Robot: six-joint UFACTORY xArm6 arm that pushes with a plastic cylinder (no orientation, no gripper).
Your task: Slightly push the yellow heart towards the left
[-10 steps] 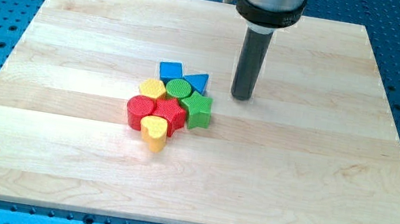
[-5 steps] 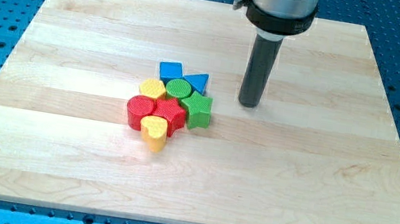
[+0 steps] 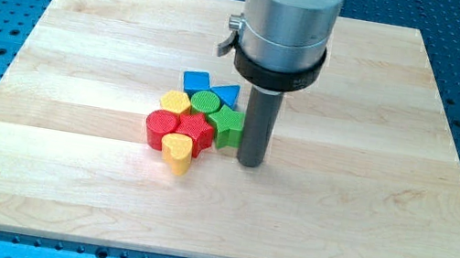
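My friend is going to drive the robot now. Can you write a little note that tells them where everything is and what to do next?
My tip is down on the wooden board, just to the view's right of the pile of blocks, close beside the green star. Whether it touches the star I cannot tell.

The yellow heart sits at the view's bottom edge of the pile, pressed against the red blocks. My tip is to the view's right of it, with a gap between them.

Done: the tip is on the correct side for a push towards the left.
Left: slide to the heart and nudge it slightly towards the view's left, probably without dragging the star along.
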